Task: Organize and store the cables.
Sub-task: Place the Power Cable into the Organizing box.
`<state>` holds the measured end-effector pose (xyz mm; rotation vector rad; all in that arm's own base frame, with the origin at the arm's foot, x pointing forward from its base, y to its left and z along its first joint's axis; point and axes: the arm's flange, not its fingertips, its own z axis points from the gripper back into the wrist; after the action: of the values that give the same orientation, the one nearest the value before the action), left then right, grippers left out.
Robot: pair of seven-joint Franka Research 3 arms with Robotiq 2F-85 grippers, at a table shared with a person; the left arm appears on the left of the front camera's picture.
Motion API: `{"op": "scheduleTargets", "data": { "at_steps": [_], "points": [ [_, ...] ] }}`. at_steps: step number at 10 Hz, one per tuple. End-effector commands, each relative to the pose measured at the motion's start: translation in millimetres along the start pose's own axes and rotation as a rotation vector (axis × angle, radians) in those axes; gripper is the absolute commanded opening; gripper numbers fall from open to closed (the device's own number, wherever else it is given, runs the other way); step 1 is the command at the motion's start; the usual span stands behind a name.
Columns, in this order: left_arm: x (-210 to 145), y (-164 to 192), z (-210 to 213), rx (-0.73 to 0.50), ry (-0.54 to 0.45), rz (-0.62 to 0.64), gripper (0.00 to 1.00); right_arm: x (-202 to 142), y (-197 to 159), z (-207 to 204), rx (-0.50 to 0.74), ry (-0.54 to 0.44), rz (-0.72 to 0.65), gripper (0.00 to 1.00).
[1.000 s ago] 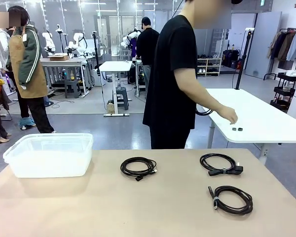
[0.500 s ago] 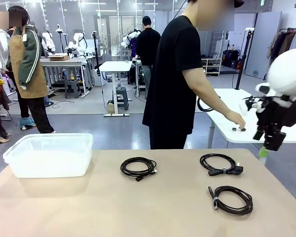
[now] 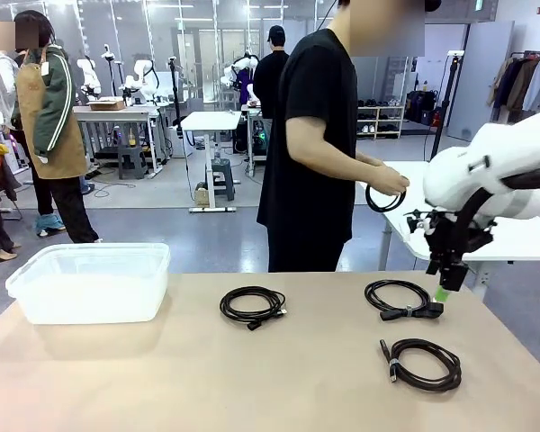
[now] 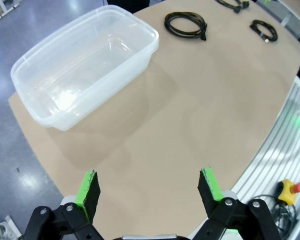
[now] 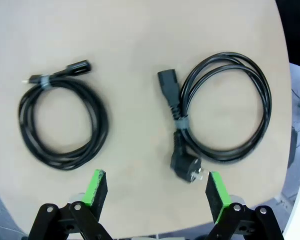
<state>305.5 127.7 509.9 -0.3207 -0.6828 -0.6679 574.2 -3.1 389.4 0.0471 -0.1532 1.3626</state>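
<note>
Three coiled black cables lie on the tan table [image 3: 162, 378], and a fourth coil [image 3: 384, 198] is held in the hands of the person standing at the far side. The middle coil [image 3: 252, 306] sits alone near the table's centre. The power cord coil [image 3: 402, 299], with chunky plugs, lies far right, and the slim-plug coil [image 3: 423, 363] lies just nearer than it, the two close but apart. A clear plastic bin [image 3: 22, 288] stands at the far left of the table, well apart from all the cables. The right gripper [image 3: 443, 292] hangs from the right side, pointing down just above the plug end of the power cord coil. In the right wrist view its jaws stand wide open with nothing between them; the green pads [image 5: 96, 187] frame the table below. There the grounded plug of the power cord coil lies in line with the gap, toward the right-hand pad, and its loop spreads beyond that pad. The slim-plug coil lies out beyond the left-hand pad, and neither cord touches a finger. The left gripper [image 4: 150, 187] is also wide open and holds nothing, hovering over bare table at the near left. From its wrist view the bin lies ahead and to the left of the jaws, and the cables lie well beyond them at the far side.
</note>
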Motion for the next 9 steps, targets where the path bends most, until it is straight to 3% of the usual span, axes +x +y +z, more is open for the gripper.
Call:
{"op": "scheduleTargets", "data": {
  "at_steps": [1,9],
  "points": [
    [-1,0,1,-0.012,-0.007,-0.014,1.00,11,-29,-18,-0.003,0.008,0.018,1.00],
    [-1,0,1,-0.012,-0.007,-0.014,1.00,25,-53,-90,0.071,0.068,0.011,1.00]
  ]
}}
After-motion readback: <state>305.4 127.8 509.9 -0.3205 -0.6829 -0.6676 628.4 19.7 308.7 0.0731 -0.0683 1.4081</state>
